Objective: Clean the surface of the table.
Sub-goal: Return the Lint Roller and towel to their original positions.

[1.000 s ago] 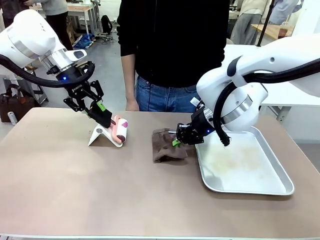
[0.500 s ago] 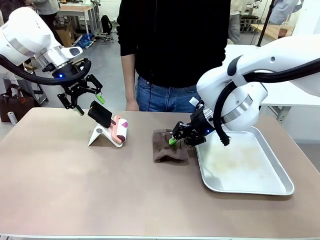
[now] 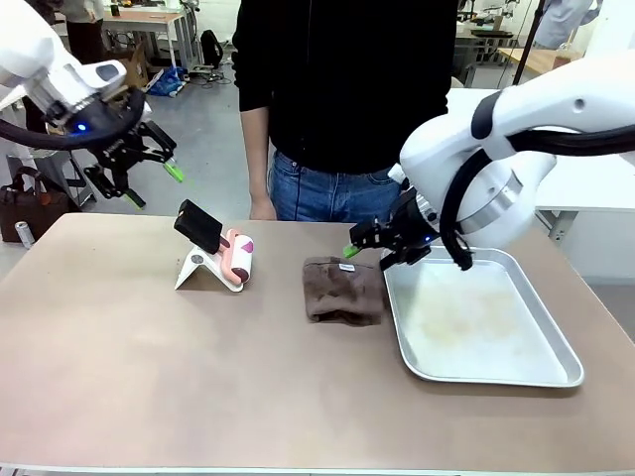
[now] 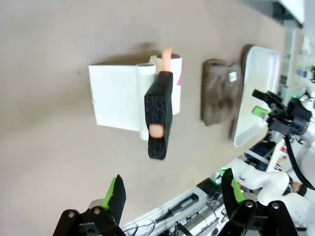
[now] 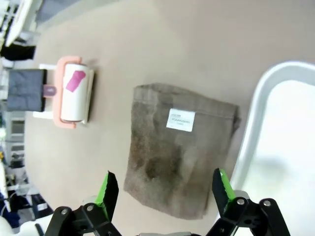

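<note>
While the table [image 3: 198, 377] spans the lower frame, the left gripper [image 3: 134, 178] is held wide open and empty at upper left, above the far edge. The right gripper [image 3: 382, 246] is seen mid-right, jaws spread, nothing gripped, just over the cloth [image 3: 342, 290] beside the tray [image 3: 556, 347]. The roller [image 3: 236, 258] sits left of centre.

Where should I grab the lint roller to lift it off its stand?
Take the lint roller by its black foam handle, which sticks up clear of the white stand. Come from above with the open left gripper, jaws across its flat sides.
</note>
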Motion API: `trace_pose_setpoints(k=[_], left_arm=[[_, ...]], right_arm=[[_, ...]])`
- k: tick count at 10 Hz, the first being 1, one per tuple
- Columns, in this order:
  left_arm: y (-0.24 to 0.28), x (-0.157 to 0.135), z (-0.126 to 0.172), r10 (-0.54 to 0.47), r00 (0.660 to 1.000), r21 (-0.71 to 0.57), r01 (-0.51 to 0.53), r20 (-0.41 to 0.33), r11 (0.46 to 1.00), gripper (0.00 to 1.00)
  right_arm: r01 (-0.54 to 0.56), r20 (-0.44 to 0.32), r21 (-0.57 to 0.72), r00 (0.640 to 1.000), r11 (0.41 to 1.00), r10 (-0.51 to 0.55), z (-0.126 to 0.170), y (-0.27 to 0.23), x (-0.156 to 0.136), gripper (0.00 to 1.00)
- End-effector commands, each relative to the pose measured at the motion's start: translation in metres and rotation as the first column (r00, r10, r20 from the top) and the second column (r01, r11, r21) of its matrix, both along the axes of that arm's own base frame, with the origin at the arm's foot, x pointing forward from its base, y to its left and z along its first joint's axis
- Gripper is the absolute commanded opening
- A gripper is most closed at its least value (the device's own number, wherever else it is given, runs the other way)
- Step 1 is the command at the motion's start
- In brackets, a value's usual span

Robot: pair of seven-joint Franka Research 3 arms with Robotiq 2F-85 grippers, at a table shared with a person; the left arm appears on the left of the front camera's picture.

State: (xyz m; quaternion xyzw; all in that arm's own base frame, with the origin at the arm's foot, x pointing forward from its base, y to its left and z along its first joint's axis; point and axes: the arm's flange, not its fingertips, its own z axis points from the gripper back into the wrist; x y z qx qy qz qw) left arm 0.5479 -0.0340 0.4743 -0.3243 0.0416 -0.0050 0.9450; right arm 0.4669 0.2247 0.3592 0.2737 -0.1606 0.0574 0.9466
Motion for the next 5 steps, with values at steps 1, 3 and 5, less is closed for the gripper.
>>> trace_pose_setpoints(k=[1,3,5], left_arm=[[0.023,-0.032,0.006,0.000,0.997,-0.079,0.006,0.072,0.997,1.00],[0.068,-0.071,0.020,-0.044,0.995,-0.209,0.063,0.092,0.976,1.00],[0.118,-0.116,0.016,-0.087,0.992,-0.380,0.114,0.089,0.918,1.00]], right_arm=[[0.067,0.056,-0.048,0.996,0.997,-0.064,0.031,-0.012,-0.018,1.00],[0.076,0.032,0.104,0.996,0.992,-0.080,0.053,-0.045,-0.040,1.00],[0.068,-0.070,0.305,0.996,0.950,-0.049,0.062,-0.096,-0.060,1.00]])
